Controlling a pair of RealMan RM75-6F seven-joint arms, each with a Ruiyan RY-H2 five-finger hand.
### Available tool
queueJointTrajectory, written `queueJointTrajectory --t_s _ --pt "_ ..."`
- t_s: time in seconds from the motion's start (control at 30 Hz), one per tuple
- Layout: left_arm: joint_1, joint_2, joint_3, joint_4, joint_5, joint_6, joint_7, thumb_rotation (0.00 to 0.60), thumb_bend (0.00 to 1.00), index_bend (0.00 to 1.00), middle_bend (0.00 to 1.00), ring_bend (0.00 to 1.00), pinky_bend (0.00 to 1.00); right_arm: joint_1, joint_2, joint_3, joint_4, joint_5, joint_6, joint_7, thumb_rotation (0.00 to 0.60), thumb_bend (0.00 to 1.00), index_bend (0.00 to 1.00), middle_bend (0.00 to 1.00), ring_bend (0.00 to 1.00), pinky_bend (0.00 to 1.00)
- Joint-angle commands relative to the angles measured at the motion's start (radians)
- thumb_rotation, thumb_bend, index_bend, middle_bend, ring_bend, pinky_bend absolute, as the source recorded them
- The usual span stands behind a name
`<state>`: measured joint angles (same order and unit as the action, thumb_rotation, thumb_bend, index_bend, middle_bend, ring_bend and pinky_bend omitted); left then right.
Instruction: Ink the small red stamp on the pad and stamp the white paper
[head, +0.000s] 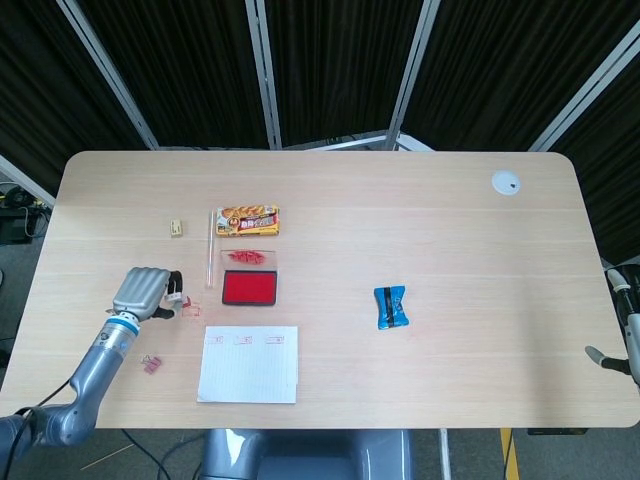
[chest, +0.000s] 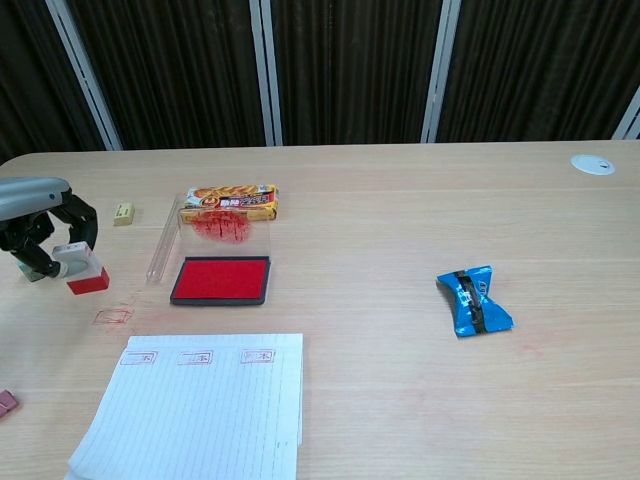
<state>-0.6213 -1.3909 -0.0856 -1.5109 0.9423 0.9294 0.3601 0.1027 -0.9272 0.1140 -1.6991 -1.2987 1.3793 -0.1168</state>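
My left hand hovers over the table's left side and pinches the small red stamp, which has a white top and a red base. The stamp is to the left of the red ink pad and clear of it. The white lined paper lies near the front edge with three red stamp marks along its top. A faint red mark shows on the bare wood left of the paper. My right hand is at the far right edge, off the table, holding nothing.
A clear lid stands behind the pad, with a yellow snack box beyond it. A blue wrapped packet lies right of centre. A small eraser, a pink clip and a white disc are also on the table.
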Motion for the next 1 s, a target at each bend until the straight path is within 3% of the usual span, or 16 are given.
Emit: queueJointTrajectory --t_s 0.03,0.6,1.0 --pt "-0.007 -0.036 0.0 0.053 -0.015 -0.033 -0.025 0.6 0.46 0.57 0.53 0.82 0.85 0.001 -0.002 0.0 0.002 0.003 -0.002 -0.003 0.6 0.0 0.0 0.0 0.0 0.0" --pt "-0.013 -0.119 0.011 0.174 0.008 -0.066 -0.052 0.6 0.45 0.54 0.49 0.81 0.84 0.005 -0.012 -0.001 0.012 0.013 -0.012 -0.017 0.6 0.0 0.0 0.0 0.0 0.0" --pt "-0.011 -0.124 0.017 0.174 0.007 -0.066 -0.03 0.6 0.4 0.45 0.36 0.8 0.83 0.007 -0.015 -0.002 0.016 0.016 -0.016 -0.02 0.6 0.0 0.0 0.0 0.0 0.0"
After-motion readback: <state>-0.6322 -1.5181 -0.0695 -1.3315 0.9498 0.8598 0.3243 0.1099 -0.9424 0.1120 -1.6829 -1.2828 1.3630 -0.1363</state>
